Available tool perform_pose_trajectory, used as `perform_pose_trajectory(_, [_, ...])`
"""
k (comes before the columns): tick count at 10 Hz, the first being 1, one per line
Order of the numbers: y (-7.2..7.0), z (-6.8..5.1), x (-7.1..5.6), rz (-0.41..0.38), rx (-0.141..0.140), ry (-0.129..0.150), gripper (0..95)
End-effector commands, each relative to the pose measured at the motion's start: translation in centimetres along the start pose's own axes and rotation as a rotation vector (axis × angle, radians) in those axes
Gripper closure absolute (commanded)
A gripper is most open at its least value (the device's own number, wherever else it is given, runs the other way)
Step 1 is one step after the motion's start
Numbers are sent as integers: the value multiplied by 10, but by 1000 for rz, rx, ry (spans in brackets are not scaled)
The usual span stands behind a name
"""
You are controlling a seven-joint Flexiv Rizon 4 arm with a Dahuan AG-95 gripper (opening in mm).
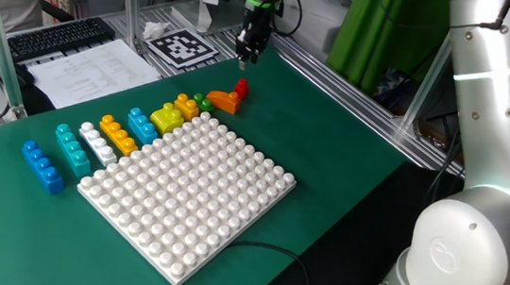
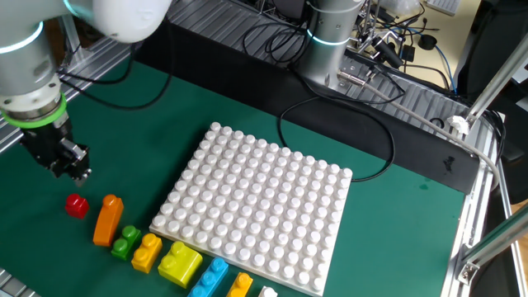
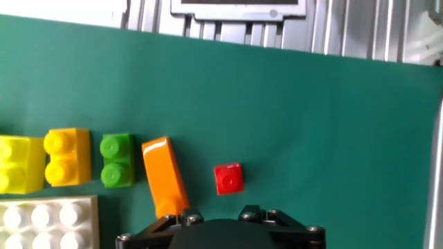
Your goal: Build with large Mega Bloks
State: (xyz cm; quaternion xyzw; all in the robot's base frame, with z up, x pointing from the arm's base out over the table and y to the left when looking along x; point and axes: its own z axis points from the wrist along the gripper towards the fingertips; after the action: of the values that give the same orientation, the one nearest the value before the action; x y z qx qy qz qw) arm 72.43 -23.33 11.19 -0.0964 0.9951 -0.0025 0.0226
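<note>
Writing: no brand or readable text on any brick; the printed sheets (image 1: 86, 70) at upper left of one fixed view are too small to read; the square black-and-white marker card (image 1: 181, 46) at top centre carries a pattern, no letters.
Row of bricks, left to right in one fixed view: blue brick (image 1: 42, 167), teal brick (image 1: 72, 149), white brick (image 1: 98, 144), orange studded brick (image 1: 118, 135), light blue brick (image 1: 142, 126), yellow brick (image 1: 166, 119), small orange-yellow brick (image 1: 187, 106), green brick (image 1: 202, 101), smooth orange brick (image 1: 223, 100), red brick (image 1: 242, 88).
Row's place: on the green mat (image 1: 332, 153), along the far edge of the white studded baseplate (image 1: 188, 190), left half of the frame.
Gripper (image 1: 247, 62): upper centre of one fixed view, pointing down, hanging above the mat just past the red brick, touching nothing.
Jaws: holding nothing; partly open.
Red brick to jaws: in the hand view it lies at lower centre, just above the gripper body, apart from it; the smooth orange brick is tilted to its left.
Other fixed view: gripper at far left, red brick below it.
</note>
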Motion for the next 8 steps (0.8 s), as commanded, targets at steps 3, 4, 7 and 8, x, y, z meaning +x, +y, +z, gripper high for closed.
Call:
perform_pose_trajectory(3, [4,20,-4,-18,-4,-10,570])
perform_pose_trajectory(4, [5,25,-6,-21,-6,-13,570])
perform_pose_trajectory(7, [-1,36,-15,-41,-12,-14,570])
perform_pose_trajectory(8, [-2,41,-17,-48,-15,-16,570])
